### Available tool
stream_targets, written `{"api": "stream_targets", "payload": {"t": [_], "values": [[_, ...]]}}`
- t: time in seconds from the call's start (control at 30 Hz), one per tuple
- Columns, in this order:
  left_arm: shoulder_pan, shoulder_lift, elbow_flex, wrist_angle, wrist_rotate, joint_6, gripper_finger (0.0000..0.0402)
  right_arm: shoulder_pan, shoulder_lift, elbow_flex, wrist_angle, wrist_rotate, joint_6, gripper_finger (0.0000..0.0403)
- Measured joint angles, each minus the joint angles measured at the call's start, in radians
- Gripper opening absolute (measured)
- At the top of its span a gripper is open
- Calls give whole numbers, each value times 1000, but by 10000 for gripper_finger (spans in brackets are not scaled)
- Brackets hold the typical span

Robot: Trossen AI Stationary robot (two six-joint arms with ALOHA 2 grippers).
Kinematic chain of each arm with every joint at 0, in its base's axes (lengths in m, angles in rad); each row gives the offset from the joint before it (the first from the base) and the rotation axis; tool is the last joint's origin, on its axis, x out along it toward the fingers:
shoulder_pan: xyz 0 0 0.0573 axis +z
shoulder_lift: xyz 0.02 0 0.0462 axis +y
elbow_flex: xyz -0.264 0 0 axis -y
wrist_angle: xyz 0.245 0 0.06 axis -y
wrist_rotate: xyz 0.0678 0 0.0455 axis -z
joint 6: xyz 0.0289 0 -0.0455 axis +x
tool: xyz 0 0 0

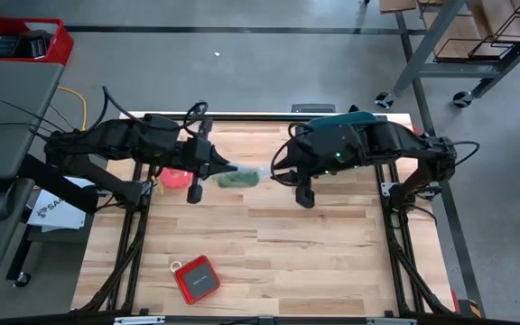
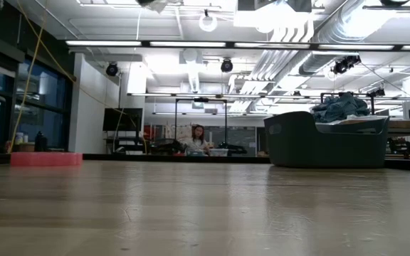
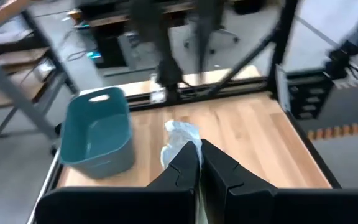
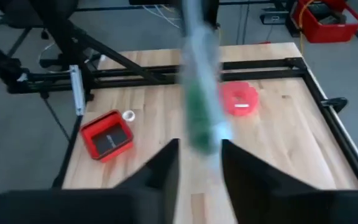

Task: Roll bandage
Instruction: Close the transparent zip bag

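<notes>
The green bandage (image 1: 236, 179) sits inside a clear plastic wrapper (image 1: 255, 171), held up between my two arms over the far middle of the table. In the right wrist view the wrapper is a blurred streak (image 4: 194, 56) with the green bandage (image 4: 199, 118) in it. My left gripper (image 1: 227, 168) is shut on the wrapper. My right gripper (image 4: 201, 165) is open, with a finger on either side of the package's near end; I see no touch. It also shows in the high view (image 1: 274, 173). The low view shows neither gripper nor the bandage. My left gripper pinches the crumpled clear wrapper's end (image 3: 180, 142) between its two shut fingers (image 3: 185, 165). It comes level from the table's left. The package runs on from the fingertips toward my right gripper. The low view shows nothing of it on the table top.
A teal tub (image 3: 98, 134) holding blue cloth stands at the table's far edge (image 2: 326, 139). A pink-red ring (image 4: 240, 99) lies left of the package (image 1: 175, 177). A red box (image 1: 196, 278) lies near the front edge. Bare wood lies to the right.
</notes>
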Motion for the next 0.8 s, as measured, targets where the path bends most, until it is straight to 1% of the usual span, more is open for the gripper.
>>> {"api": "stream_targets", "payload": {"t": [0.07, 0.13, 0.17, 0.23, 0.3, 0.4, 0.53, 0.7, 0.8], "values": [[-3, 3, 0, -2, 32, 43, 0, -6, 9, 0, 8, 3, -4, 139], [-10, 7, 0, 3, 40, 56, 0, -6, 18, 0, 29, 4, -27, 180], [-11, 9, 0, 1, 40, 56, 0, -4, 27, 0, 33, -12, -45, 196], [-12, 16, 0, 3, 37, 54, 0, -2, 40, 0, 52, -59, -71, 219], [-12, 21, -1, 1, 35, 54, 0, -1, 52, 0, 53, -91, -77, 229], [-12, 23, -1, 4, 33, 56, 0, -3, 67, 0, 53, -95, -77, 231], [-13, 23, -1, 9, 33, 56, 0, -8, 78, 0, 51, -86, -77, 221], [-29, 23, -1, 7, 33, 74, 0, -28, 77, 0, 50, -63, -50, 193], [-35, 23, -1, 7, 33, 81, 0, -35, 77, 0, 48, -65, -25, 168]]}}
